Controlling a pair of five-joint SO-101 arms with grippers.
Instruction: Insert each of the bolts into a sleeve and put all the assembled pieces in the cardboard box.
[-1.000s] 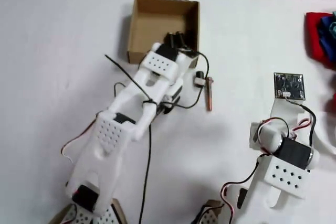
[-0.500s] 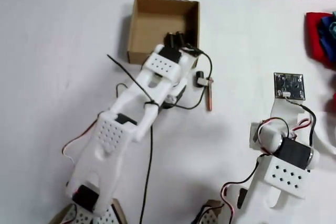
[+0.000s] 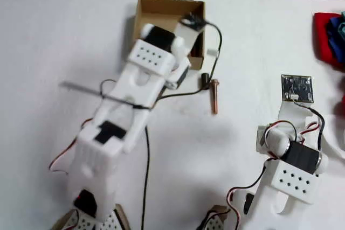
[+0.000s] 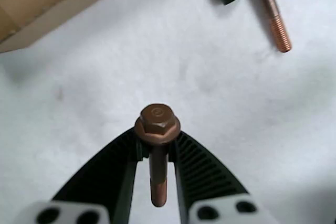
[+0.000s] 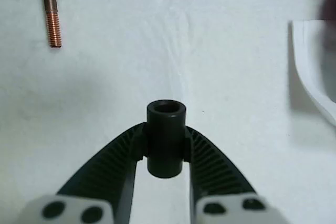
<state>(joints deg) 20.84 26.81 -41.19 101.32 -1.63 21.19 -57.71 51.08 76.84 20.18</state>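
Left fingers [image 4: 113,167] pinch my hex bolt [image 4: 157,125], right fingers [image 5: 210,167] my black sleeve [image 5: 166,140]; risk: bolt pivots, misses bore.

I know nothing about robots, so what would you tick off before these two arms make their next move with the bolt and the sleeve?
1. Bolt held securely: ok, the left gripper is shut on it just below the hex head.
2. Sleeve held securely: ok, the right gripper is shut on it.
3. Sleeve's bore clear: ok, its open end looks empty.
4. Bolt lined up with sleeve: not ok, the two grippers are well apart.
5. Loose bolt and loose sleeve joined: not ok, they lie side by side.
6. Cardboard box free for pieces: cannot tell, the left arm covers part.
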